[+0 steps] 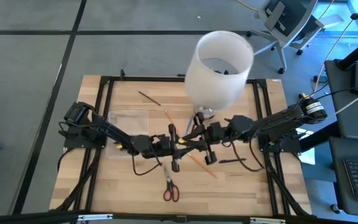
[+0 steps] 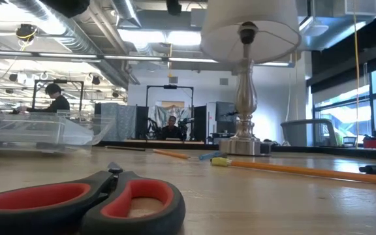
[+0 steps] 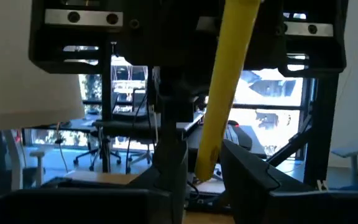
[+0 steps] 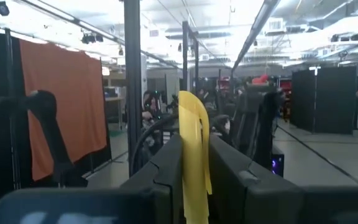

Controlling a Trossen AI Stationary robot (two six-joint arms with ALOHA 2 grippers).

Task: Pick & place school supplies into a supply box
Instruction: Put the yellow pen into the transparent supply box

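Pencils and pens are lying scattered over your wooden surface, with the red-handled scissors resting at its near edge and the clear supply box sitting on the left side, beside the left arm. Your two arms are meeting over the middle of the surface, in front of the white lamp. Your right end effector is pinching a yellow highlighter between narrow fingers, the highlighter standing up between them. Your left end effector is sitting close against that same highlighter, which is running between its fingers; you cannot tell whether it is gripping.
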